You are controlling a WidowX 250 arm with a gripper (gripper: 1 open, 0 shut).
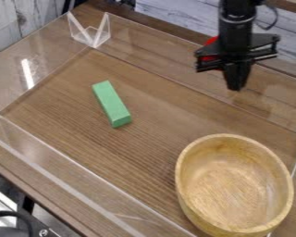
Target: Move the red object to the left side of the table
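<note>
The wooden bowl [235, 185] sat at the near right corner of the table [176, 111], and 1 green block [111, 103] lay toward the left edge. Farther back, the gripper [237, 81] hung clenched above the far right area; the red object was not clearly visible, presumably pinched between the jaws. The carry should have run level over the block, with lowering near the left edge before release.

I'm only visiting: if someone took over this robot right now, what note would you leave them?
Gripper: shut, above the table's far right part.
Red object: not seen lying on the table. Red shows at the gripper, but I cannot tell if that is the object.
Done: nothing set down on the left.
Left: if it is held, carry it toward the green block's side and release.
</note>
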